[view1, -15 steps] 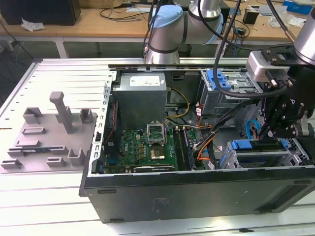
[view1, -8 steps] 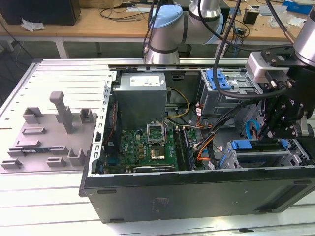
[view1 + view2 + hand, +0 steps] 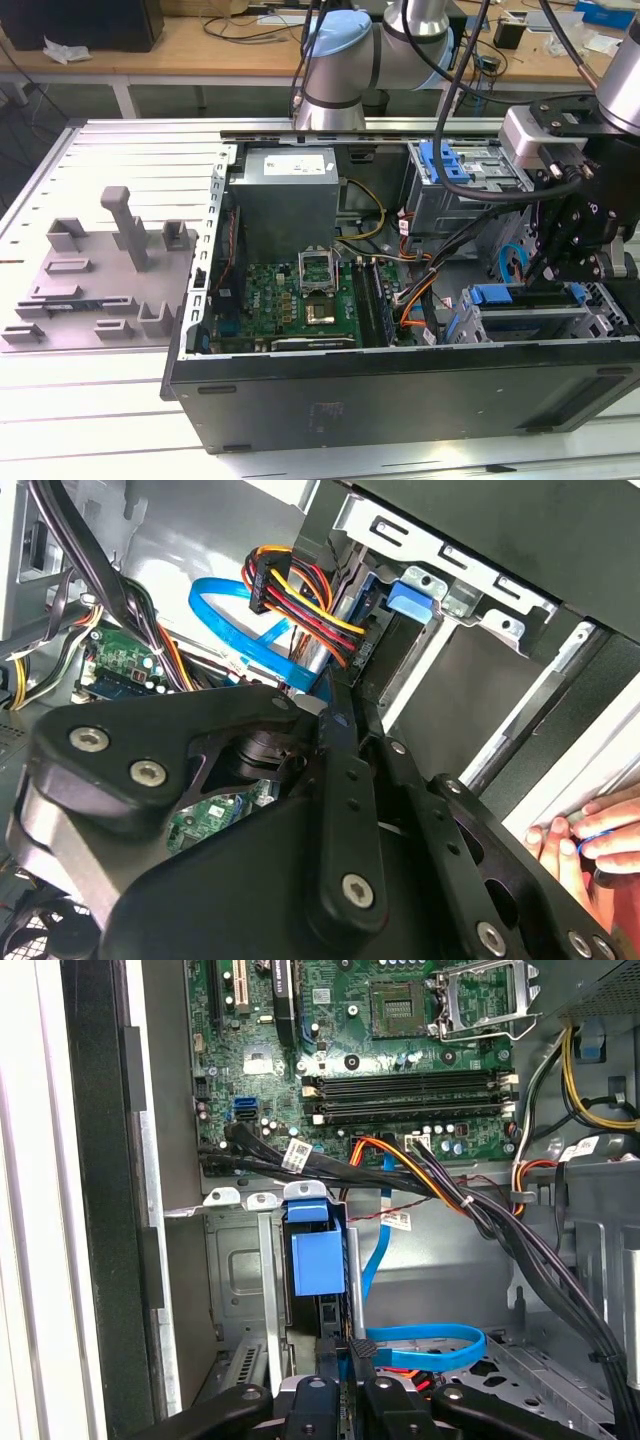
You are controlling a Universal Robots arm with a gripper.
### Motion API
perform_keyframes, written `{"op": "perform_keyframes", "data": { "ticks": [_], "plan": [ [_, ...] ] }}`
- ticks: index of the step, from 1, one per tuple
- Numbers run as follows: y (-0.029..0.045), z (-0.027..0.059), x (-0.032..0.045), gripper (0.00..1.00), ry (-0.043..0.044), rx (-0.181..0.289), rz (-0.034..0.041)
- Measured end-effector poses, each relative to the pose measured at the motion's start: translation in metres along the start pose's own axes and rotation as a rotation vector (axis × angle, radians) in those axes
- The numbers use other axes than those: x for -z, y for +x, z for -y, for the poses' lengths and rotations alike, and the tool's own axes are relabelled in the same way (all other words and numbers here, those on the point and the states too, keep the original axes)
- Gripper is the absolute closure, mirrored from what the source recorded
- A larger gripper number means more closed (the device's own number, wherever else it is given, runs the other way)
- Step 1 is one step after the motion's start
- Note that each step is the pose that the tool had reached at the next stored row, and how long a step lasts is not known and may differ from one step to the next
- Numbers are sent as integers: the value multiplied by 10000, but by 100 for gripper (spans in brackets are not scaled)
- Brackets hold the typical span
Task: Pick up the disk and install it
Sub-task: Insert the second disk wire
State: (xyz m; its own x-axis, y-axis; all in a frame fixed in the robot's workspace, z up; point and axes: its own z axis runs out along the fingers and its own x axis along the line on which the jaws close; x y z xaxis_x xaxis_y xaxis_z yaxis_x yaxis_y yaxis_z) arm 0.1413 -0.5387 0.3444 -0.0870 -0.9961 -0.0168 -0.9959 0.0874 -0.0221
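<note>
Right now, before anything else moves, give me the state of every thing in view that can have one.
Computer case: lying on its side, side panel off.
Disk: standing on edge in the drive bay, blue carrier showing.
Gripper: down inside the case, right at the disk.
CPU socket: load plate swung open.
Blue data cable: looped loose on the case floor.
Hand: out beyond the case's rim.

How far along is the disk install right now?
Done: pickup looks finished, since the disk, seen by its blue carrier, already stands in a slot of the drive cage. In hand: the gripper sits right at the disk's near edge inside the case. Left: full seating cannot be confirmed from these views.
</note>
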Motion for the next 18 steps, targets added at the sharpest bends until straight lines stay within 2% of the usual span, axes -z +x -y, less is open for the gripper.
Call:
{"op": "perform_keyframes", "data": {
  "ticks": [9,18],
  "plan": [
    [-1,1,28,84,0,1,-8],
    [-1,-1,0,84,1,1,-8]
  ]
}}
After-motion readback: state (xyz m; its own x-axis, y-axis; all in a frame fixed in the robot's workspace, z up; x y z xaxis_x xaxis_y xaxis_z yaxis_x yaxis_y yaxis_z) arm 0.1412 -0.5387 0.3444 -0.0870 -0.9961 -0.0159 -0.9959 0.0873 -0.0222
